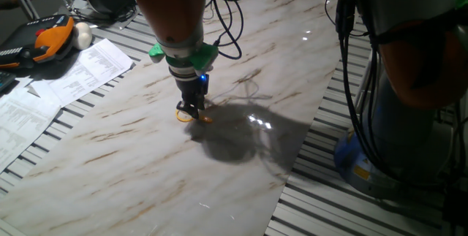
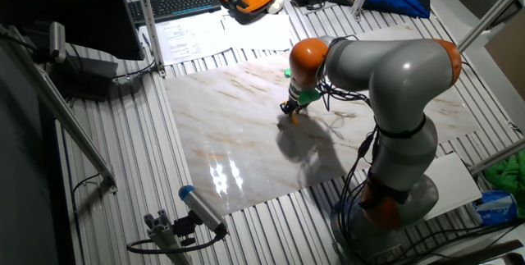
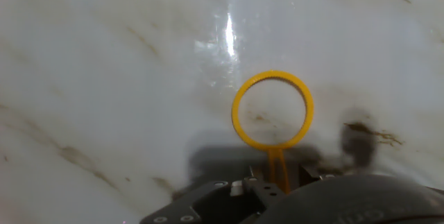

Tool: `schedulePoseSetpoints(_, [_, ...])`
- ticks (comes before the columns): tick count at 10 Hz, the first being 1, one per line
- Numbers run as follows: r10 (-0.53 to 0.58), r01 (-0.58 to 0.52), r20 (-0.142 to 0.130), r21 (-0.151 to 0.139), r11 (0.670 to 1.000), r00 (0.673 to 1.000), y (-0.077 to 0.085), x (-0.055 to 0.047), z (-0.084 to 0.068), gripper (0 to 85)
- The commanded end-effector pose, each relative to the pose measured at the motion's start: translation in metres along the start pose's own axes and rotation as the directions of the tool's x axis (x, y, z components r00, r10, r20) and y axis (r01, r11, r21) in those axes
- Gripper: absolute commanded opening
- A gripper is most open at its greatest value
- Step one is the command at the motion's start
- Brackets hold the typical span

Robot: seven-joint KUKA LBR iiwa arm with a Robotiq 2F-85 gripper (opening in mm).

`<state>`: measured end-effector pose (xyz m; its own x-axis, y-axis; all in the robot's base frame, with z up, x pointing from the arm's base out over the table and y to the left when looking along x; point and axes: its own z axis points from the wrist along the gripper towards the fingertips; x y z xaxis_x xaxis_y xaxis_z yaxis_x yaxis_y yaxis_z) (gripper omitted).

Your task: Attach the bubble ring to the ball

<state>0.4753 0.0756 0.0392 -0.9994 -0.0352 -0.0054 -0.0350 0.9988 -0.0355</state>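
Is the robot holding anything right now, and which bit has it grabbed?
No: the bubble ring's short handle lies between the open fingers, not yet gripped; the loop sticks out free beyond the fingers.

No legible text. Printed sheets [image 1: 88, 64] lie well apart from the end effector [image 1: 191, 112], beyond the marble tabletop [image 1: 146, 170]; their print is too small to read.

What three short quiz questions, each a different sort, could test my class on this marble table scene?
1. True or false: the yellow ring has a ball inside it.
2. The end effector grips the ring by its: A) loop B) handle C) nothing.
3. Fill in: the ring lies on the ____ slab.

Key: 1 false, the loop frames only bare slab; 2 C; 3 marble.
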Motion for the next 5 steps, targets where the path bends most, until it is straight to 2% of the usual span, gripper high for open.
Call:
schedulePoseSetpoints(1, [-0.002, 0.002, 0.0, 0.001, 1.0, 1.0, -0.001, 0.001, 0.001, 34.0])
schedulePoseSetpoints(5, [-0.012, 0.012, 0.012, -0.001, 1.0, 1.0, -0.004, 0.003, 0.013, 34.0])
